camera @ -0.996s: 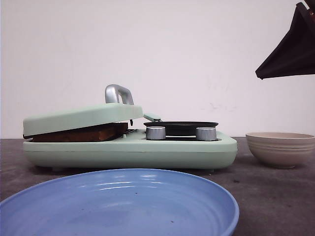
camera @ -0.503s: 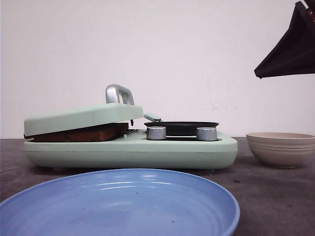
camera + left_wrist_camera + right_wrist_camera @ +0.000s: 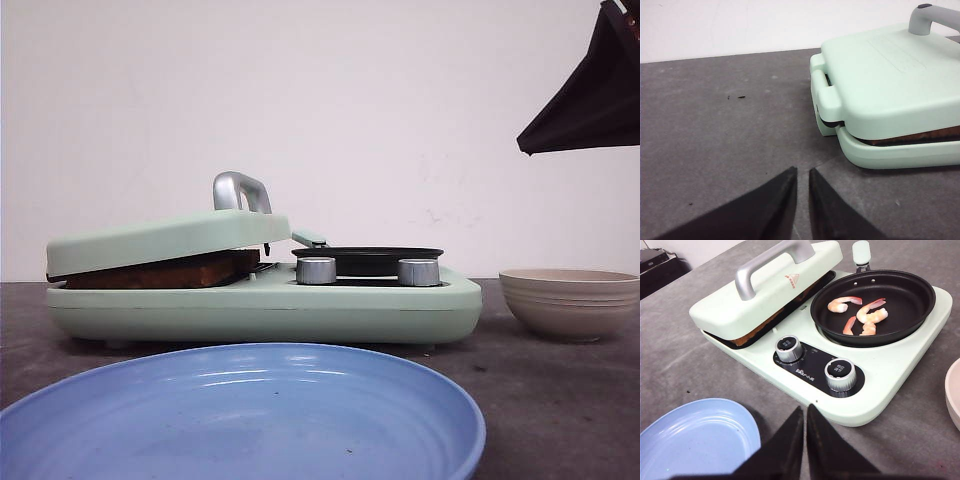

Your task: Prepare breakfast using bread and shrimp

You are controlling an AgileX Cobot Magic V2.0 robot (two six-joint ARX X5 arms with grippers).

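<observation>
The bread [image 3: 165, 272] lies in the mint-green breakfast maker [image 3: 270, 305], only its browned edge showing under the nearly closed press lid [image 3: 765, 287]. The bread edge [image 3: 920, 137] also peeks out beneath the lid in the left wrist view. Several pink shrimp [image 3: 860, 316] lie in the black pan [image 3: 872, 305] on the maker's right half. My left gripper [image 3: 802, 171] is shut and empty, low over the table to the left of the maker. My right gripper [image 3: 805, 407] is shut and empty, raised in front of the two knobs [image 3: 840, 374].
A blue plate [image 3: 240, 420] sits at the near edge, in front of the maker. A beige bowl [image 3: 570, 300] stands to the right of it. The lid carries a silver handle [image 3: 240, 190]. A dark part of the right gripper [image 3: 585, 105] hangs at the upper right.
</observation>
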